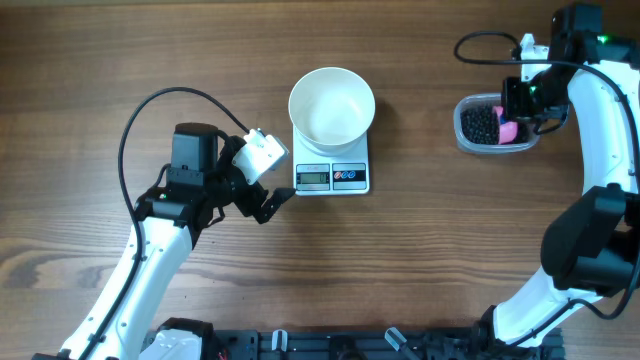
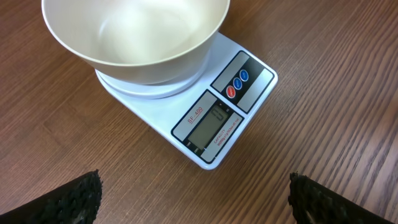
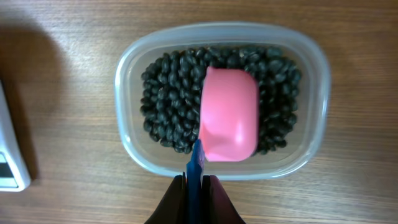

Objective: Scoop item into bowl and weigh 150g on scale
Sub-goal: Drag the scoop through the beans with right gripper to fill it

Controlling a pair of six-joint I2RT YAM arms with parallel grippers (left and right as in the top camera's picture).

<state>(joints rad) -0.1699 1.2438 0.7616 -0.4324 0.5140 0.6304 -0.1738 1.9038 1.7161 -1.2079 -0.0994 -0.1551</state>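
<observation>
At left we list the left gripper, jaws spread wide and holding nothing, parked just beside the scale, probably so that its camera reads the display. At centre, the white bowl sits empty on the scale, ready for filling. At far right, our right gripper pinches the blue handle of a pink scoop resting on the black beans, all inside the clear tub.

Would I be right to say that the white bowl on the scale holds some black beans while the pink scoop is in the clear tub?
Not quite: the left wrist view shows the white bowl empty. It does stand on the scale, and the pink scoop is in the clear tub among the black beans.
</observation>
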